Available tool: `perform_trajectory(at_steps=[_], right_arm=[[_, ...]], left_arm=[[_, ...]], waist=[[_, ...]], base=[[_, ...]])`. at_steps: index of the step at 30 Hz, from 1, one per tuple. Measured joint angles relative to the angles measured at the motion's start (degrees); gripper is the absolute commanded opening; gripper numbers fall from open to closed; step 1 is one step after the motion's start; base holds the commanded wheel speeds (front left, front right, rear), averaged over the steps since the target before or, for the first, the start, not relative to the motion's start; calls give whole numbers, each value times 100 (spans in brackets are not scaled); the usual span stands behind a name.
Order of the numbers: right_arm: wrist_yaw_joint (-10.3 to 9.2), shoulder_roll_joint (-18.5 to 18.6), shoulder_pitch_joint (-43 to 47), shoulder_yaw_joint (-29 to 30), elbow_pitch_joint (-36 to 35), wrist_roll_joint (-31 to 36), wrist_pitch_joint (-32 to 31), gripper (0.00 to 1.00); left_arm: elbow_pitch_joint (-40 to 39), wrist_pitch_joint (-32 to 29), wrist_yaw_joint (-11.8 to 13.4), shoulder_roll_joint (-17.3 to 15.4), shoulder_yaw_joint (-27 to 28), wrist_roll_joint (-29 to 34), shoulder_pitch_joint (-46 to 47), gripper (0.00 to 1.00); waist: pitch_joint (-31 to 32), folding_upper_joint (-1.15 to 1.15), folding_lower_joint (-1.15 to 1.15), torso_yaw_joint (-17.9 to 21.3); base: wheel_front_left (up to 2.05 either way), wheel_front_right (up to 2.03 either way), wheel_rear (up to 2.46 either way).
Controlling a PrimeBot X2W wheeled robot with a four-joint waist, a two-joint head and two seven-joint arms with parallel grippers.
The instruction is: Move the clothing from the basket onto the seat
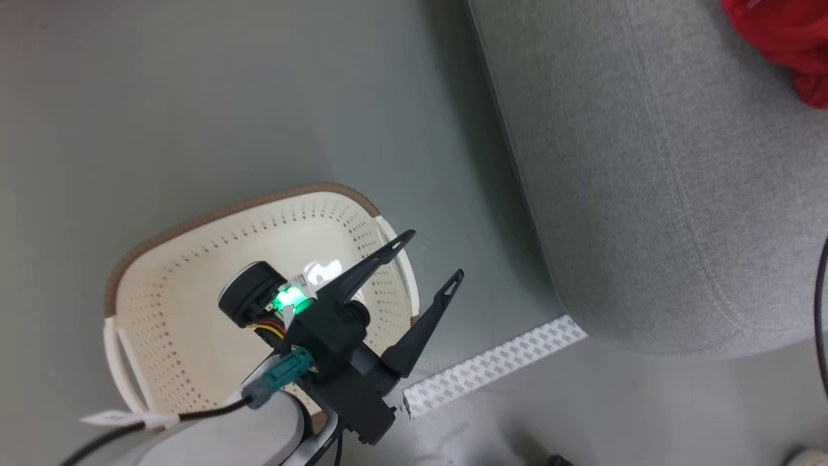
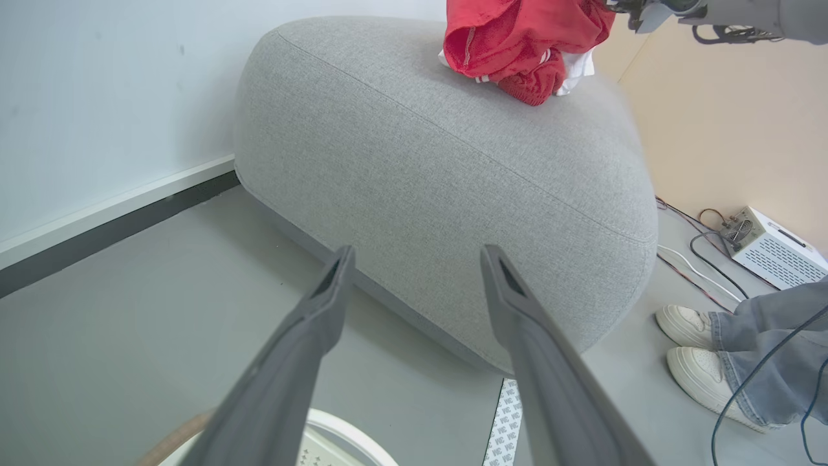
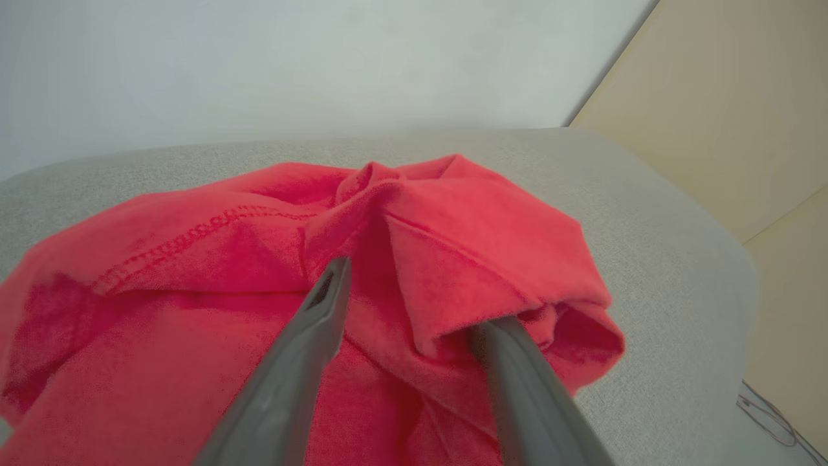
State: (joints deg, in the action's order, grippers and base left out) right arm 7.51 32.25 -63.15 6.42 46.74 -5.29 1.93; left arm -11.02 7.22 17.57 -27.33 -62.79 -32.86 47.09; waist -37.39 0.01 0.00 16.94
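The cream basket [image 1: 259, 204] with its brown rim stands on the floor at the lower left, and what shows of its inside is bare. My left gripper [image 1: 435, 255] hangs open over its right edge with nothing between the fingers; in the left wrist view the left gripper [image 2: 419, 252] points at the grey seat [image 2: 420, 162]. Red clothing [image 2: 517, 39] lies bunched on top of the seat, with my right arm [image 2: 731, 16] just above it. My right gripper [image 3: 414, 298] is open over the clothing [image 3: 194, 291], and a fold covers its right fingertip.
A strip of patterned white tape [image 1: 491, 366] lies on the floor between basket and seat [image 1: 647, 194]. A person's white shoes [image 2: 698, 349] and jeans stand right of the seat, near a white box [image 2: 773, 249] and cables. A wall with dark skirting [image 2: 116, 220] runs behind.
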Motion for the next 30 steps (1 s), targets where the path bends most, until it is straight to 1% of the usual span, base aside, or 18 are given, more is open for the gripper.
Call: perform_trajectory(at_steps=[3, 6, 9, 12, 13, 18, 22, 26, 30], right_arm=[[0, 26, 191, -286, -31, 94, 3, 100], [0, -11, 461, -516, 66, -8, 97, 100], [0, -62, 919, -705, 148, -124, 263, 100], [0, -154, 1333, -795, 125, -230, 469, 100], [0, -154, 1333, -795, 125, -230, 469, 100], [0, -510, 2284, -1072, -19, -336, 547, 100], [0, -627, 2937, -969, -476, -371, 616, 100], [0, -827, 3568, -840, -1177, -290, 569, 100], [-1, -1092, 4099, -698, -2038, -157, 456, 100]], left_arm=[[127, 174, -19, 78, 113, -222, -144, 100], [364, 361, -86, 148, 160, -480, -396, 100], [567, 539, -85, 285, 223, -732, -739, 100], [750, 706, -35, 323, 433, -820, -1089, 100], [750, 706, -35, 323, 433, -820, -1089, 100], [1040, 770, -9, 356, 877, -972, -1885, 100], [1001, 778, 38, 436, 1444, -799, -2508, 100], [1010, 780, 79, 463, 2028, -541, -3080, 100], [1032, 781, -37, 690, 2676, -363, -3487, 100]], waist=[[229, 0, 0, -73], [515, -1, -1, -140], [875, -1, -1, -194], [1287, -2, -2, -234], [1287, -2, -2, -234], [2026, -2, -2, -291], [2632, -2, -3, -357], [3167, -2, -3, -462], [3569, -2, -3, -663]], base=[[0, 0, 0], [0, 0, 0], [0, 0, 0], [0, 0, 0], [0, 0, 0], [0, 0, 0], [0, 0, 0], [0, 0, 0], [0, 0, 0]])
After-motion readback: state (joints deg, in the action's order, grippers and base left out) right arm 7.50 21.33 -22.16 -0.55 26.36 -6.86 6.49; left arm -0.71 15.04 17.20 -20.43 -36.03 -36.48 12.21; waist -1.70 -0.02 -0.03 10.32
